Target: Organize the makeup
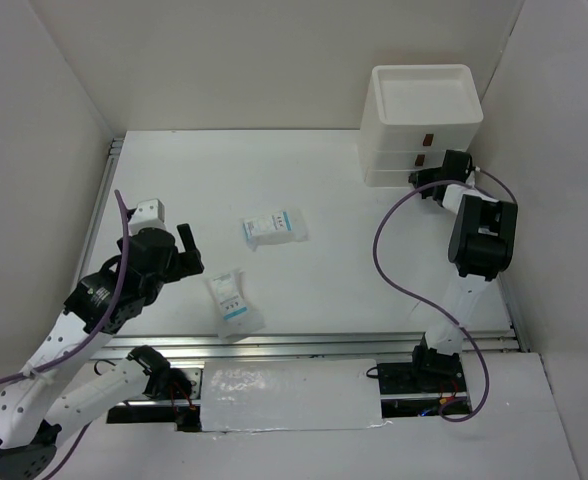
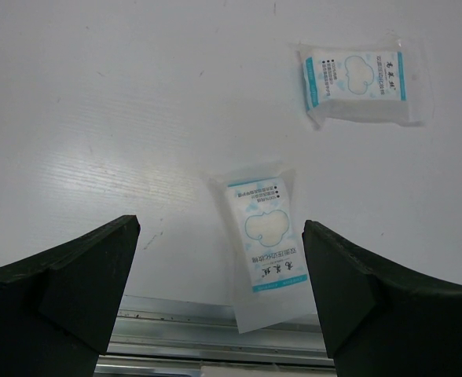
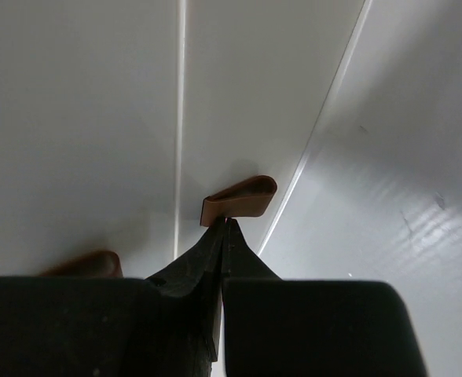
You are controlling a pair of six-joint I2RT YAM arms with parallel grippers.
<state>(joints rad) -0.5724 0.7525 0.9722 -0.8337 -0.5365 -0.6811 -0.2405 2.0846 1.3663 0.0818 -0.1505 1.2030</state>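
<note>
Through the left wrist camera I'm seeing the left gripper hanging with its jaws spread as wide as they go, holding nothing. The nearer sachet is lying flat just beyond the fingers. Its clear end is lapping over the table's near edge onto the metal rail, which the overhead view is barely showing. Its long axis is running near to far, leaning a little left at the far end. The second sachet is lying further in, toward the table's middle, with its long axis running left to right. The drawer unit is standing at the far right corner. Only the right wrist view is showing the right gripper pressed shut, its tips touching a brown pull tab. I cannot tell whether it is pinching the tab.
</note>
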